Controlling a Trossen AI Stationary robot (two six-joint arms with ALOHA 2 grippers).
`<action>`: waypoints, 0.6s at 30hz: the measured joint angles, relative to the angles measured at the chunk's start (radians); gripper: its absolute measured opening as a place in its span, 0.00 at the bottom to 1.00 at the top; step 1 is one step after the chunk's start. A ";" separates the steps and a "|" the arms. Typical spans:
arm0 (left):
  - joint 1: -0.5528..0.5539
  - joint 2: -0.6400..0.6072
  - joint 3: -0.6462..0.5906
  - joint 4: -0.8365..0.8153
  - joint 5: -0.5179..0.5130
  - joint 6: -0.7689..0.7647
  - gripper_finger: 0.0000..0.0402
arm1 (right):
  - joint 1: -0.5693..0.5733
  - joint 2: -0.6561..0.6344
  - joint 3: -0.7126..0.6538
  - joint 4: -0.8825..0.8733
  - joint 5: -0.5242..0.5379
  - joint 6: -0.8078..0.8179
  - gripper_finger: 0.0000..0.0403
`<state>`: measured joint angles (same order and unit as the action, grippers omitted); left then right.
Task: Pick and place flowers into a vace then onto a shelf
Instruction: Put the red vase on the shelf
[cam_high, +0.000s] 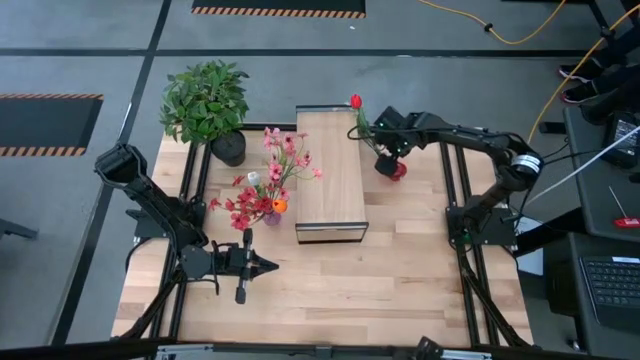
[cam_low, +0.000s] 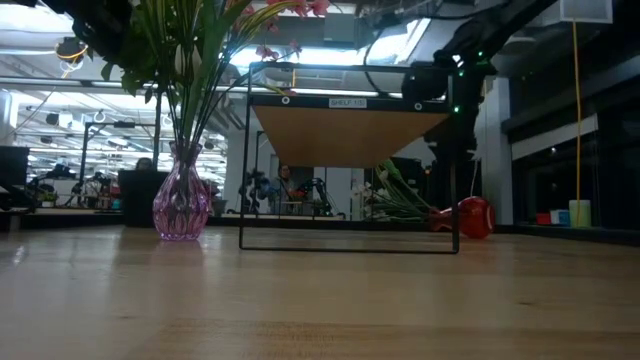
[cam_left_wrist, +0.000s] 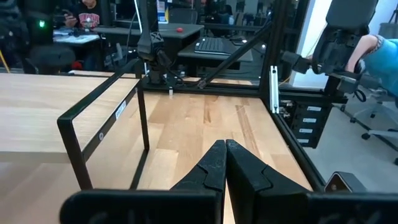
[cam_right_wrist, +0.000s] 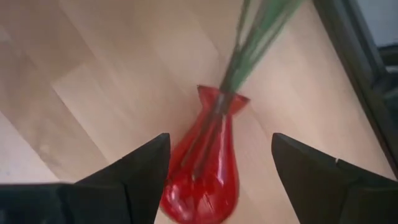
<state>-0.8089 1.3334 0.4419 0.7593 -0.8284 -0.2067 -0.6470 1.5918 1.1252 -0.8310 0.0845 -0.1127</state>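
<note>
A red glass vase (cam_right_wrist: 208, 168) lies on its side on the table just right of the shelf (cam_high: 330, 175). Green stalks (cam_right_wrist: 249, 50) stick out of its neck, and a red blossom (cam_high: 355, 101) reaches past the shelf's far right corner. My right gripper (cam_right_wrist: 221, 137) hangs above this vase (cam_high: 393, 168), open, with one finger on either side and clear of it. A pink vase (cam_high: 272, 215) full of pink, red and orange flowers (cam_high: 285, 160) stands upright left of the shelf. My left gripper (cam_left_wrist: 225, 146) is shut and holds nothing, well above the near-left table (cam_high: 262, 266).
A bushy green potted plant (cam_high: 205, 100) stands at the far-left corner. The shelf is a raised board on a thin dark frame (cam_low: 350, 245), open underneath. Bare tabletop (cam_high: 380, 285) stretches along the near side. Dark frame rails (cam_high: 460, 200) run along the table's left and right edges.
</note>
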 joint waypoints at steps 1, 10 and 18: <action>0.000 0.000 0.000 0.000 0.000 0.003 0.01 | 0.001 0.010 0.000 0.011 0.000 -0.003 0.69; 0.000 0.000 0.000 0.000 0.000 0.008 0.01 | 0.000 0.068 0.000 0.067 0.000 -0.026 0.69; 0.000 0.000 0.000 0.000 0.000 0.011 0.01 | -0.033 0.085 -0.001 0.074 -0.015 -0.022 0.69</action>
<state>-0.8089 1.3334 0.4419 0.7593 -0.8284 -0.1959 -0.6799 1.6771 1.1244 -0.7566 0.0699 -0.1345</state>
